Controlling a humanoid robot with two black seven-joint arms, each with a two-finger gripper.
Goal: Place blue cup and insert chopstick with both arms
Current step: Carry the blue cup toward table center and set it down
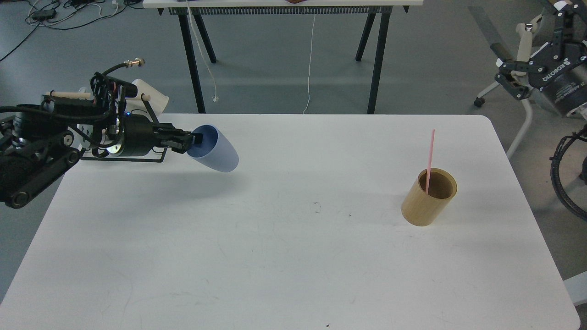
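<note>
The blue cup is in the air over the table's left part, tilted on its side with its mouth facing left. My left gripper is shut on its rim, one finger inside the mouth. The pink-red chopstick stands leaning in the tan wooden holder at the right of the white table. My right gripper is open and empty, high at the far right, beyond the table's edge and well away from the chopstick.
A black wire rack with a pale wooden rod and white mugs stands at the back left, mostly behind my left arm. A second table's black legs stand beyond the far edge.
</note>
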